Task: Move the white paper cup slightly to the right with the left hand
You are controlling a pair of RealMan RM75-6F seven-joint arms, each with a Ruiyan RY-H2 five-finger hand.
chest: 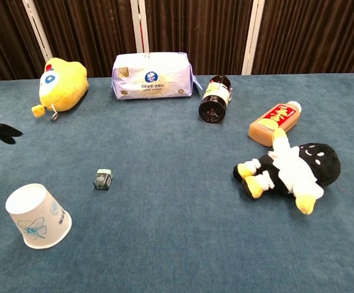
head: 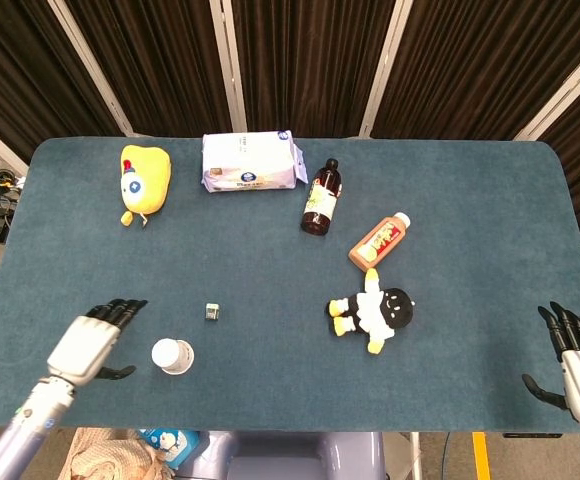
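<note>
White paper cup with a blue flower print stands upside down near the front left of the blue carpeted table. Just to its left, apart from it, the left hand hovers with fingers spread and holds nothing; the chest view catches only its dark fingertips. A small green cube lies near the cup. At the table's front right corner the right hand is spread and empty.
</note>
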